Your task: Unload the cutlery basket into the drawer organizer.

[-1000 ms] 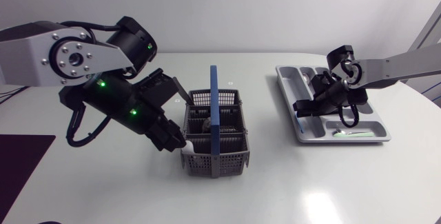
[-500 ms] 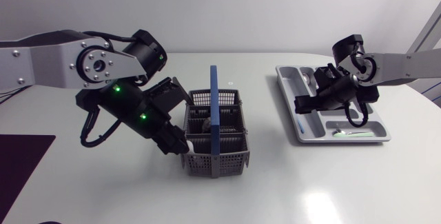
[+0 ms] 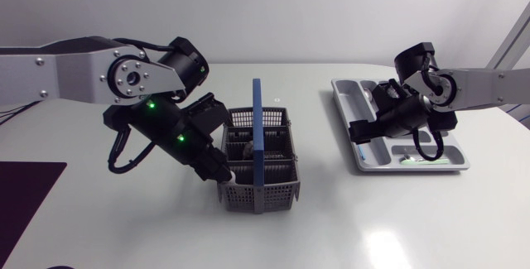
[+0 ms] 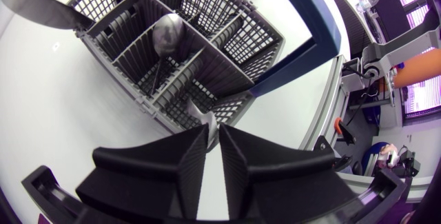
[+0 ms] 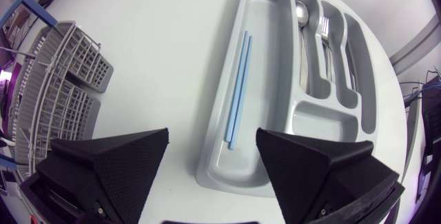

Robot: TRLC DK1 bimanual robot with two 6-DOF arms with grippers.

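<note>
The grey cutlery basket point(image 3: 257, 194) with a tall blue handle point(image 3: 258, 132) stands mid-table. My left gripper point(image 3: 219, 170) is at its front-left corner. In the left wrist view this gripper point(image 4: 213, 138) is shut on the thin pale handle of a cutlery piece point(image 4: 204, 117) that sticks up from a corner cell. A spoon point(image 4: 167, 34) stands in another cell. My right gripper point(image 3: 364, 130) hovers open over the grey drawer organizer point(image 3: 454, 166). Below the right gripper point(image 5: 212, 138), two blue sticks point(image 5: 238, 89) lie in the long compartment. A spoon point(image 5: 302, 12) and a fork point(image 5: 324, 27) lie in the narrow ones.
A small green-tinted item point(image 3: 418, 160) lies in the organizer's near compartment. The basket point(image 5: 58, 89) also shows off to the side in the right wrist view. A dark mat point(image 3: 25, 194) lies at the table's left edge.
My left arm has swung in toward the basket, keeping its grip at the corner. My right gripper's fingers have spread wider and shifted slightly over the organizer.
</note>
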